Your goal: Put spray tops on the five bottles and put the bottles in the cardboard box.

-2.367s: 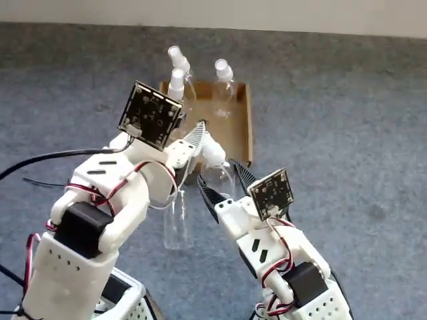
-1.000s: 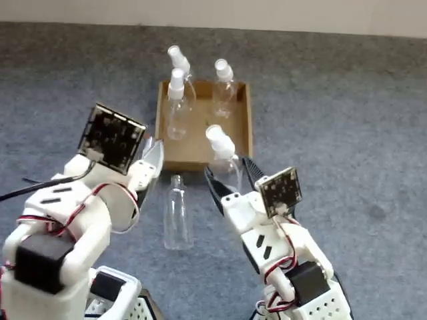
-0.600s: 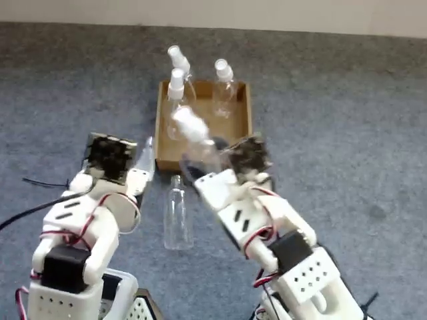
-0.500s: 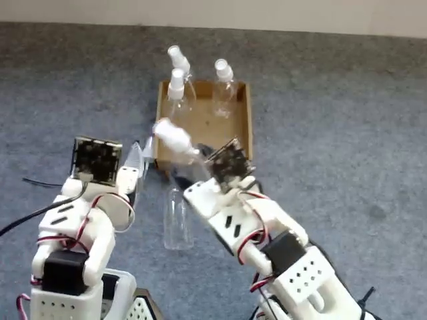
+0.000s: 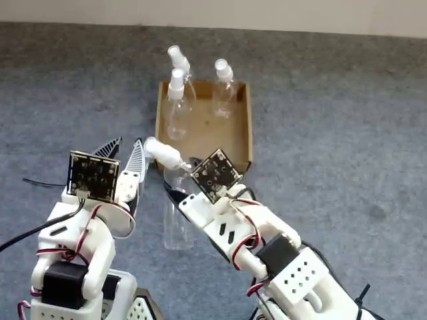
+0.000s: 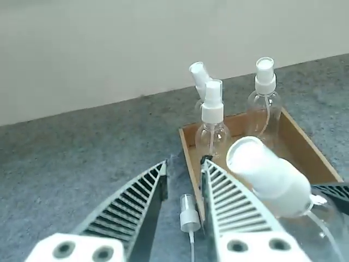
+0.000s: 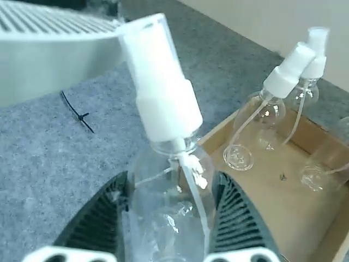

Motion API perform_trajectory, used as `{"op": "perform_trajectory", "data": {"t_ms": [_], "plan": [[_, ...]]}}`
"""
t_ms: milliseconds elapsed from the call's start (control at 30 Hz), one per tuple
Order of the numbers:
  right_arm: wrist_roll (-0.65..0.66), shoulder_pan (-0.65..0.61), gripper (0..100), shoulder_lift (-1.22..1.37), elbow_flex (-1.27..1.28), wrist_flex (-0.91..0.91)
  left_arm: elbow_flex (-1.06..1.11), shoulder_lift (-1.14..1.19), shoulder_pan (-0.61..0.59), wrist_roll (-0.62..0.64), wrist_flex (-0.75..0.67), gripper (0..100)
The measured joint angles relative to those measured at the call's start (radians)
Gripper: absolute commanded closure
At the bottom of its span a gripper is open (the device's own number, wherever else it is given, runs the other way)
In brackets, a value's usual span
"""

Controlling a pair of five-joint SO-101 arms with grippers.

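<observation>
My right gripper (image 5: 181,188) is shut on a clear bottle (image 7: 169,213) with a white spray top (image 5: 162,153), held tilted just in front of the cardboard box (image 5: 239,141). My left gripper (image 5: 129,141) stands open beside that top, holding nothing. In the left wrist view a loose spray top (image 6: 189,218) lies on the carpet below my left gripper (image 6: 184,164). A bare bottle (image 5: 177,227) without a top lies on the carpet between the arms. Three capped bottles (image 5: 176,100) stand at the box's far end.
Grey carpet covers the floor all around. A black cable tie (image 7: 76,114) lies on it to the left of the left gripper. The near half of the box floor (image 7: 262,191) is bare. A pale wall (image 6: 109,43) runs behind the box.
The left arm drew back from the held bottle's top to the left, and its gripper now stands open. The right arm swung the capped bottle leftward along the box's front edge.
</observation>
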Motion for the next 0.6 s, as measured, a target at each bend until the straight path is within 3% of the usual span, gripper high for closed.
{"op": "perform_trajectory", "data": {"t_ms": [600], "plan": [[0.0, -0.058, 99.4, 0.0, 0.0, 0.0, 0.005, -0.002, 0.054, 0.0, -0.025, 90]]}}
